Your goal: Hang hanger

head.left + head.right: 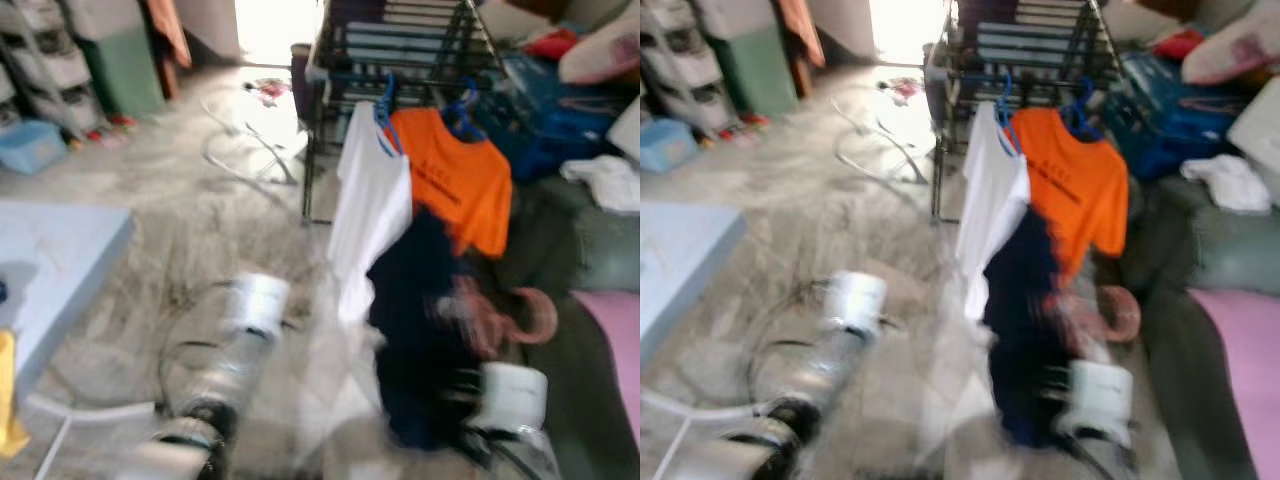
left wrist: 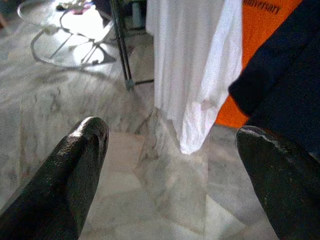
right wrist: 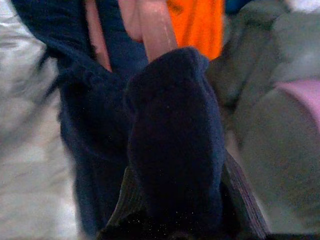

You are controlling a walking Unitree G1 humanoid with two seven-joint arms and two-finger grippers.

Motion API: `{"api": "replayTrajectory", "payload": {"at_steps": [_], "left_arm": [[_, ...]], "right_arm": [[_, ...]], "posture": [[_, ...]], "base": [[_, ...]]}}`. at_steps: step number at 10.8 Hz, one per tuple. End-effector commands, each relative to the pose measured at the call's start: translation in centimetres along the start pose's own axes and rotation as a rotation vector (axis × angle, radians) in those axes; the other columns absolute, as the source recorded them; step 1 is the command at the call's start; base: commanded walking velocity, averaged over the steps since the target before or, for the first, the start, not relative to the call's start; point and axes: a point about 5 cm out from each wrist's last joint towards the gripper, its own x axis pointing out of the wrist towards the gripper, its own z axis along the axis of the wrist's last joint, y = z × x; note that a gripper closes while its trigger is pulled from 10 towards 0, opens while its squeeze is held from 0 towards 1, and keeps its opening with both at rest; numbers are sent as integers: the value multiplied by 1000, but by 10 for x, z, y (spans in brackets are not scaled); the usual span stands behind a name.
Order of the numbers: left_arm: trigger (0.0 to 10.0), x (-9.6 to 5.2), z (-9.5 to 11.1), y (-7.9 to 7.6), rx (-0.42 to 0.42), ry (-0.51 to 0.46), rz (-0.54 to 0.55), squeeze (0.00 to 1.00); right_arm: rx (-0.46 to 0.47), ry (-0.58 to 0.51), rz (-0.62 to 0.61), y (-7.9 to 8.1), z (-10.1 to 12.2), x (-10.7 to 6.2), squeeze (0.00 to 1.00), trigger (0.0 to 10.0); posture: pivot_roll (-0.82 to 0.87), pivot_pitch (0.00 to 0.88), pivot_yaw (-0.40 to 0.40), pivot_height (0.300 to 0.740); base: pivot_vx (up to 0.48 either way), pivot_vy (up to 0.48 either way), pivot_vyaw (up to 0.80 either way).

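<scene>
A dark metal drying rack point(image 1: 400, 50) stands ahead, blurred in the eye views. On its front rail hang a white shirt point(image 1: 372, 205) and an orange shirt point(image 1: 455, 175), both on blue hangers point(image 1: 385, 120). Lower and nearer, my right gripper point(image 1: 465, 315) is shut on a pink hanger point(image 1: 530, 318) that carries a navy garment point(image 1: 415, 330). In the right wrist view the navy cloth point(image 3: 172, 135) drapes over the fingers and the pink hanger point(image 3: 155, 30) rises from it. My left gripper point(image 2: 180, 175) is open with nothing in it, low over the marble floor near the white shirt's hem point(image 2: 197, 75).
Left of me is a pale blue mat point(image 1: 50, 260). Storage drawers point(image 1: 45, 60) and a light blue tub point(image 1: 30, 145) stand at the back left. Cables point(image 1: 240, 150) loop over the floor by the rack. Bedding and clothes point(image 1: 600, 180) and a pink cushion point(image 1: 615, 330) fill the right.
</scene>
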Motion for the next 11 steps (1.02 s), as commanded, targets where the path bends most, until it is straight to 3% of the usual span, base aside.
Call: {"api": "replayTrajectory", "payload": {"at_steps": [1, 4, 10, 11], "left_arm": [[10000, -1, 0, 19, 17, 7, 58, 0], [10000, -1, 0, 23, 30, 18, 85, 0], [10000, -1, -4, 18, 60, 43, 104, 0], [10000, 0, -3, 20, 58, 54, 136, 0]], "right_arm": [[28, -69, 29, 9, 14, 3, 0, 10000], [10, -65, 44, 8, 13, 3, 0, 10000], [0, -57, 58, 9, 12, 5, 0, 10000], [20, -50, 56, 9, 12, 6, 0, 10000]], "posture": [[-92, 0, -51, 740], [-95, 0, -56, 740], [-99, 0, -51, 740], [-101, 0, -50, 740]], "base": [[480, 0, 0], [480, 0, 0], [474, 0, 77], [0, 0, 0]]}}
